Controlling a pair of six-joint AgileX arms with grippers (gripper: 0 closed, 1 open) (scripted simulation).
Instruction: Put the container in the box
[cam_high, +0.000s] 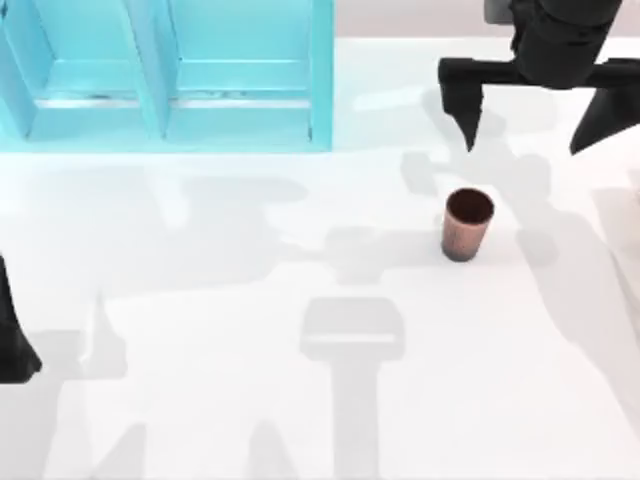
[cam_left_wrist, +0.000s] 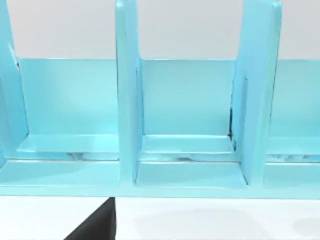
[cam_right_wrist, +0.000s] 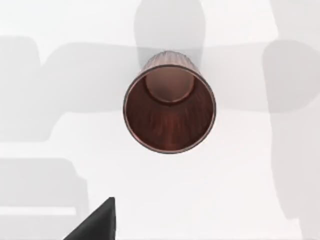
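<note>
The right gripper (cam_high: 530, 125) hangs with its fingers spread wide over the far right of the worktop (cam_high: 250, 400), holding nothing. Just nearer, apart from it, the container (cam_high: 466, 225) stands upright, long axis vertical, mouth up. The blue box (cam_high: 165, 75) sits far left. The left gripper (cam_high: 15, 345) is parked at the left edge; whether its fingers are spread I cannot tell.

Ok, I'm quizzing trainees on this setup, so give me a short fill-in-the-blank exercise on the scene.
1. The container stands ____ on the table.
2. The box is coloured ____.
3. The right gripper hovers with its fingers ____, nothing between them.
4. The container is ____ inside.

Missing words: upright; blue; open; empty
</note>
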